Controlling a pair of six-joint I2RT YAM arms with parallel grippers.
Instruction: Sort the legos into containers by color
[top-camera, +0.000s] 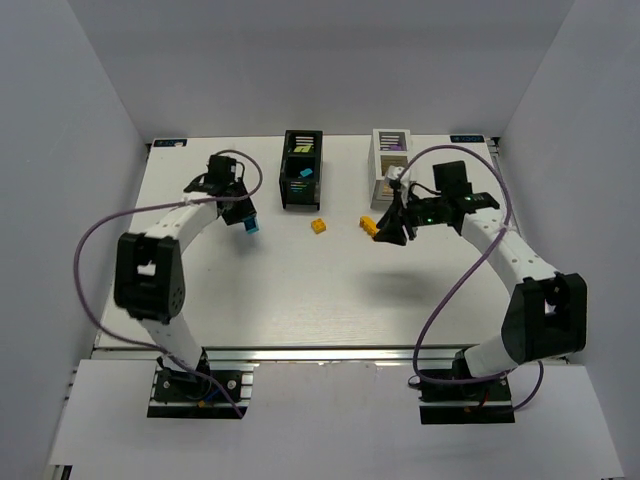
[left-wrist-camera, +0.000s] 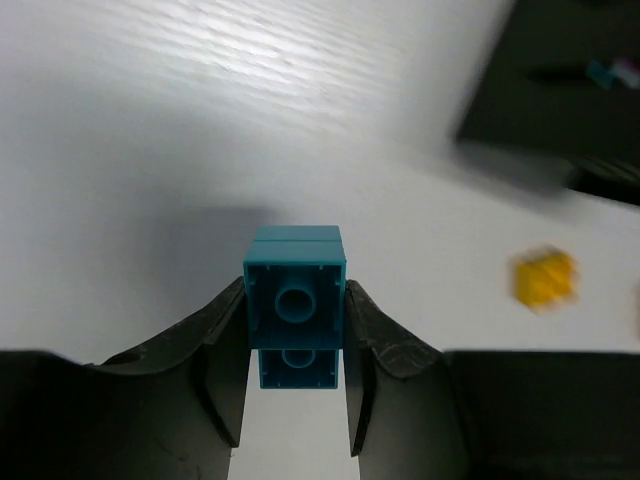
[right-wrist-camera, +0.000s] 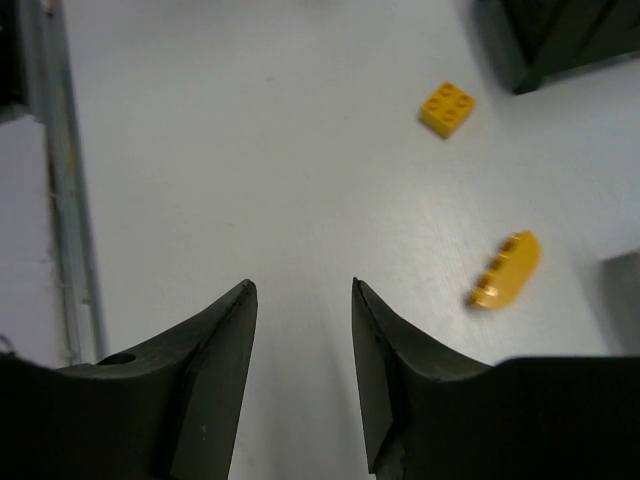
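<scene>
My left gripper (top-camera: 247, 222) is shut on a cyan brick (left-wrist-camera: 295, 305), held above the table left of the black box (top-camera: 301, 168); the brick also shows in the top view (top-camera: 251, 227). The black box holds cyan and lime bricks. The white box (top-camera: 391, 155) stands at the back right with purple inside. A square yellow brick (top-camera: 319, 227) lies in front of the black box, also in the right wrist view (right-wrist-camera: 447, 108). A curved yellow brick (right-wrist-camera: 503, 270) lies beside my right gripper (right-wrist-camera: 302, 290), which is open and empty above the table.
The table's near edge has a metal rail (top-camera: 330, 353). White walls enclose the left, right and back sides. The black box's corner (right-wrist-camera: 560, 35) shows at the top right of the right wrist view.
</scene>
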